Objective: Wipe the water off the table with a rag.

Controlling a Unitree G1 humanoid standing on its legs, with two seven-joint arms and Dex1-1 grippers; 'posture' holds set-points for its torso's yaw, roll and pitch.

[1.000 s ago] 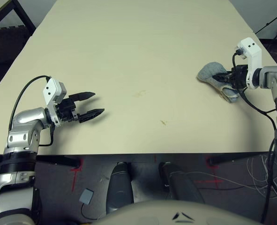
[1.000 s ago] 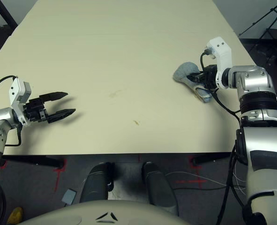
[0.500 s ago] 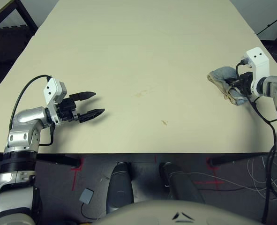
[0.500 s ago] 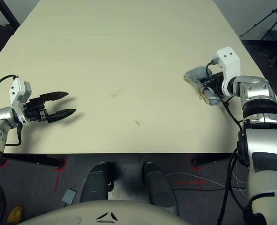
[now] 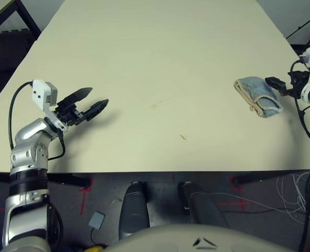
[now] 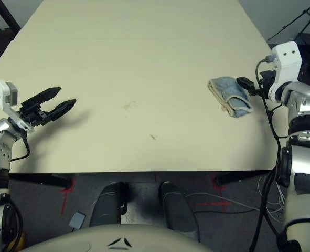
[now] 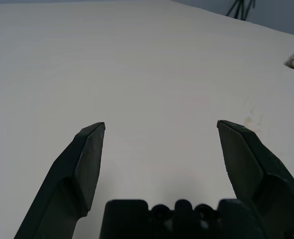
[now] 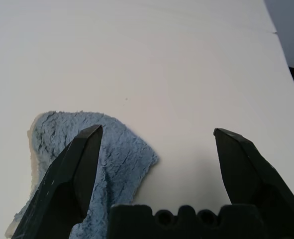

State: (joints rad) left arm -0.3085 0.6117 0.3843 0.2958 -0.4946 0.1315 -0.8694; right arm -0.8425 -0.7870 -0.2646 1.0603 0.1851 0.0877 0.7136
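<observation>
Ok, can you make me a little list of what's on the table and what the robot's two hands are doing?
table: big, pale cream
rag: grey-blue, rumpled, lying flat near the table's right edge
table marks: small amber spots near the front middle; another faint patch further in
left gripper: open, holding nothing, above the table's left side
right gripper: open, beside the rag, not gripping it
job: wiping looks done
</observation>
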